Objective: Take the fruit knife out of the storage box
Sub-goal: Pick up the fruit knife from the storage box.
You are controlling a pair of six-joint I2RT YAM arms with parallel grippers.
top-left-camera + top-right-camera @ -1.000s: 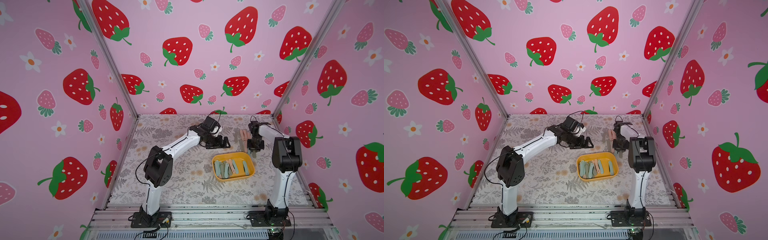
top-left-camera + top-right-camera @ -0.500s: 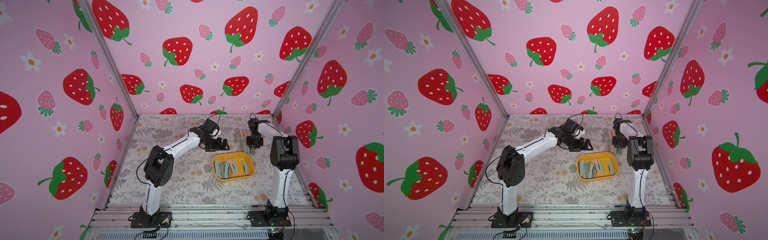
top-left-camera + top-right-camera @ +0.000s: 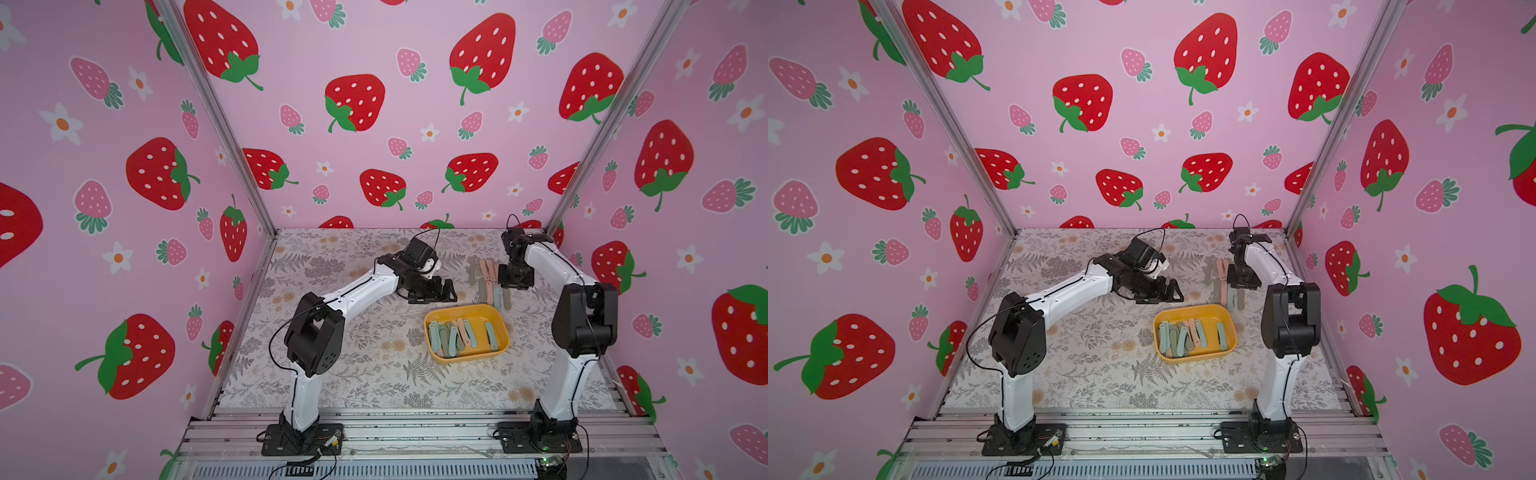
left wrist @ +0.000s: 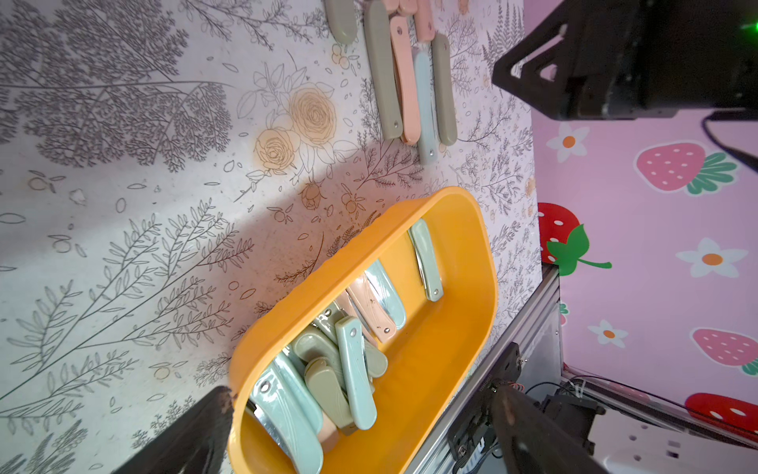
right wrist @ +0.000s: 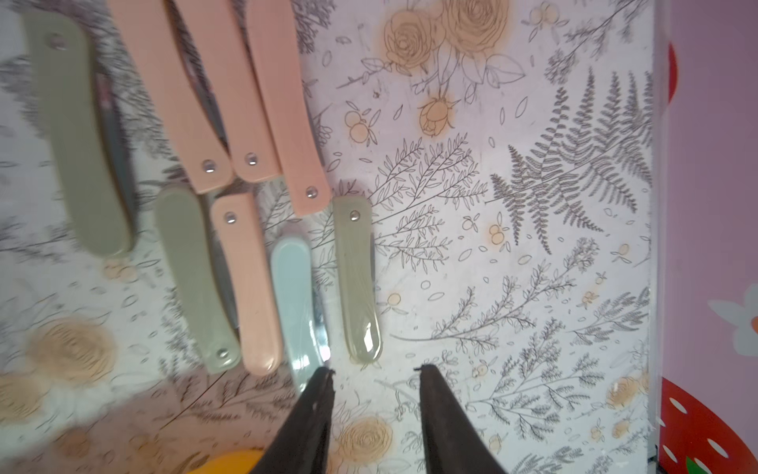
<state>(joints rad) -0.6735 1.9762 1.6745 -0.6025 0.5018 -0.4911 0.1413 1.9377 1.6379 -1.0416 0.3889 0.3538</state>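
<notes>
My top views high over the front edge of the table (image 3: 353, 374), facing the back wall (image 3: 374, 50), wrist cameras close, all sharing the knife row (image 5: 254, 287)

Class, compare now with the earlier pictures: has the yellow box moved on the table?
No. In both top views the yellow box lies just as far from the front metal rail as before, turned the same way.

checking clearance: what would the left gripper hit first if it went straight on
Likely the box, straight ahead of the open left gripper, with knives piled at its near end; depth unclear.
</notes>
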